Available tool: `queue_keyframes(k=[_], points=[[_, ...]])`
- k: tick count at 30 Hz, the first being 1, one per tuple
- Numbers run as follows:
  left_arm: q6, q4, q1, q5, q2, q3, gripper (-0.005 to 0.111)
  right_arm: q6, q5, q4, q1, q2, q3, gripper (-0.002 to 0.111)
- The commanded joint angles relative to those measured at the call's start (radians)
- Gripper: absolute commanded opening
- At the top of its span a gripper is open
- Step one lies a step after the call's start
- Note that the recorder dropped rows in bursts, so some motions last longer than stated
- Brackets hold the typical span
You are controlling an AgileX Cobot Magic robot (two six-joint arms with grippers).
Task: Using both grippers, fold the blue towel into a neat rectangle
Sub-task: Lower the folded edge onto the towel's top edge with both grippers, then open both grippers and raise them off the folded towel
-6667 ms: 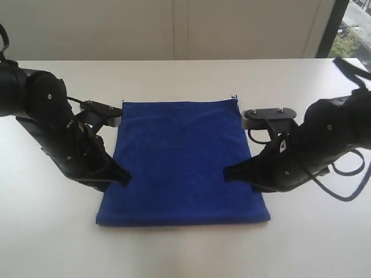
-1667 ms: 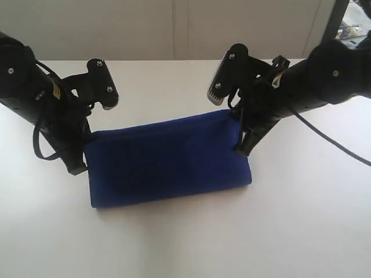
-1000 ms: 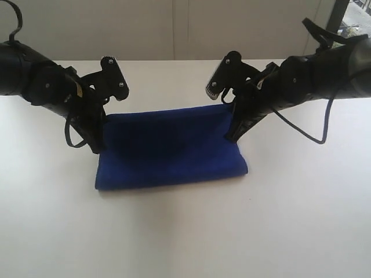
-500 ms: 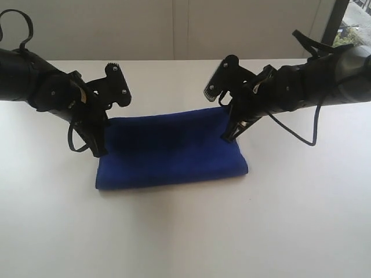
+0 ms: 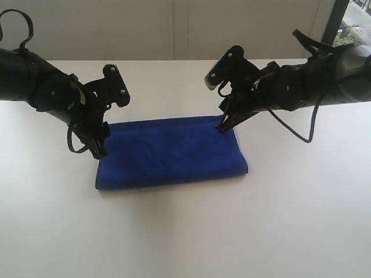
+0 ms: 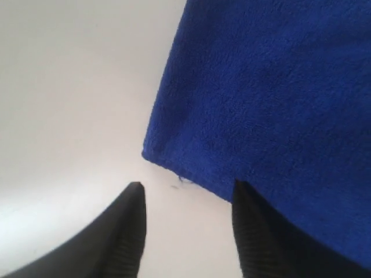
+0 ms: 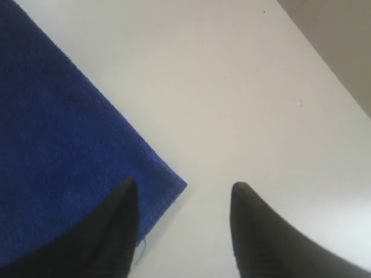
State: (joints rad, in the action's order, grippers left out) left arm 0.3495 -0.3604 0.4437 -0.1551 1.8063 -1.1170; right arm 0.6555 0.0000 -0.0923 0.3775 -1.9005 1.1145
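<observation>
- White table [image 5: 185,231]: being used as the flat bed for the fold.
- Blue towel [image 5: 171,152]: being left lying at the table's middle as a doubled rectangle. It is judged to be folded once, going by the rounded near edge.
- Left gripper [image 6: 187,188]: being held just over the towel's far left corner, fingers spread wide, nothing pinched. This is judged a release, so that the laid edge is being left flat.
- Right gripper [image 7: 184,185]: being held likewise at the far right corner, jaws wide and empty.
- Against half a second earlier: the corners were being pinched in narrow jaws. Now the cloth is being let go, and the right gripper is being raised off it.
</observation>
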Motion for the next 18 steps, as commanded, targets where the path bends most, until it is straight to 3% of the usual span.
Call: queue_keyframes(k=[1, 3, 5, 9, 13, 18], points=[[-0.172, -0.002, -0.013, -0.144, -0.021, -0.035, 0.031, -0.194, 0.095, -0.005, -0.013, 0.059, 0.007, 0.023], [-0.284, 0.000, -0.024, -0.214, -0.037, -0.065, 0.013, -0.249, 0.211, -0.005, -0.023, 0.089, 0.029, 0.003], [-0.377, 0.006, -0.037, -0.274, -0.049, -0.098, 0.000, -0.284, 0.316, -0.002, -0.035, 0.105, 0.058, 0.000], [-0.555, 0.081, -0.062, -0.421, -0.050, -0.208, 0.000, -0.463, 0.564, -0.002, -0.070, 0.110, 0.177, 0.000], [-0.548, 0.282, -0.118, -0.510, -0.002, -0.286, 0.000, -0.522, 0.716, 0.004, -0.084, 0.064, 0.261, 0.000], [-0.481, 0.505, -0.192, -0.612, 0.109, -0.319, 0.000, -0.548, 0.776, 0.002, -0.086, -0.047, 0.257, 0.000]])
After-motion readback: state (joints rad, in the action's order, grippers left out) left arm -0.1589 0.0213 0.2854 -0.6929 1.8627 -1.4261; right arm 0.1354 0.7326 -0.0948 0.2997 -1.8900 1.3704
